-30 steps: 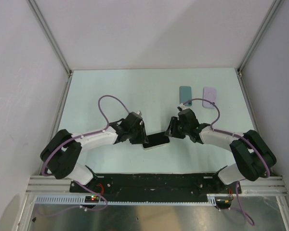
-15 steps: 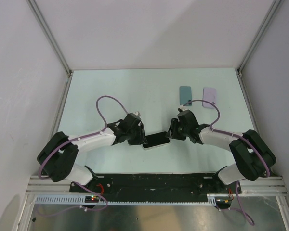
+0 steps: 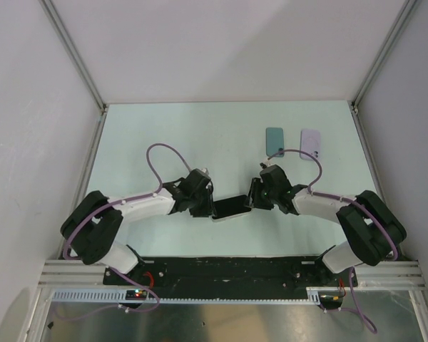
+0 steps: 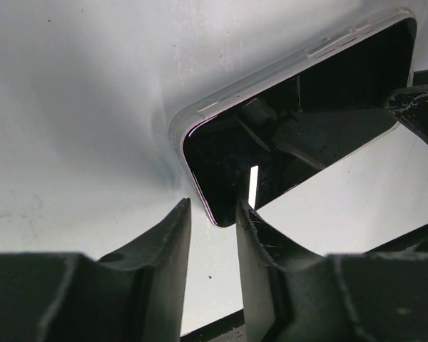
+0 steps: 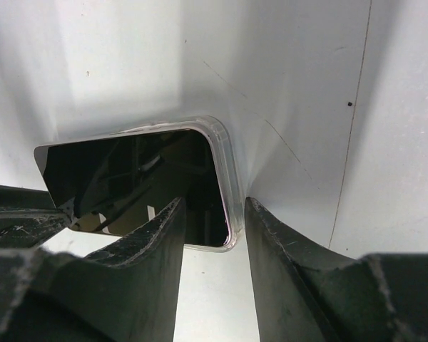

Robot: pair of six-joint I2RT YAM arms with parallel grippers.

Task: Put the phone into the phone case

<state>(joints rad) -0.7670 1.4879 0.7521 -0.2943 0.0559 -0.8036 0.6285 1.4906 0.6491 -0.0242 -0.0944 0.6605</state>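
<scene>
Phone [image 3: 232, 207]: slim slab with rounded corners, glossy black glass face up, pale edge with a clear rim. It sat over the table's [image 3: 164, 128] near middle, between both grippers.

Left gripper [image 4: 214, 214]: matte black, scuffed, jaws narrowly parted, one phone corner in the gap.

Right gripper [image 5: 212, 208]: the same, at the opposite end.

Whether either clamped the phone could not be told.

Pale green table [image 3: 164, 128], white walls [image 3: 221, 43]

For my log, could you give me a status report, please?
Left gripper and right gripper straddle phone ends, grip unclear. Phone screen-up. Teal slab, lavender slab behind.
</scene>
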